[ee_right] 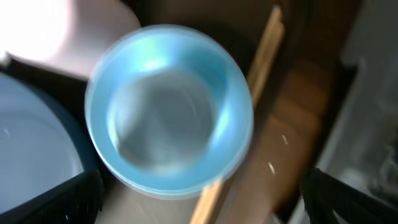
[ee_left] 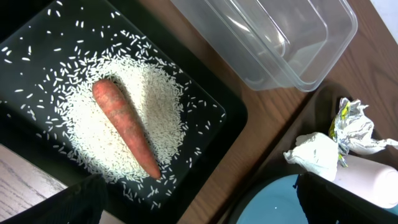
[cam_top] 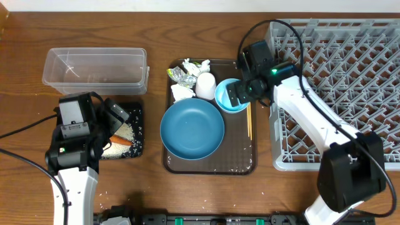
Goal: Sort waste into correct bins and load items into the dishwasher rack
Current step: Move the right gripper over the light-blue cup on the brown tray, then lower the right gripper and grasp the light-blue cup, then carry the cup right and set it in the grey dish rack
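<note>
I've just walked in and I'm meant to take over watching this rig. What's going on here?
Two robot arms are clearing a meal tray. The left gripper hangs open over the black tray, where rice and a carrot piece already lie. The right gripper, open, hovers over the small light-blue bowl on the brown serving tray, gripping nothing. The dark-blue dish, white cup, tissues, wrapper and chopsticks are also on that tray. No waste shows in the clear tub and no dishes in the dishwasher rack.
</note>
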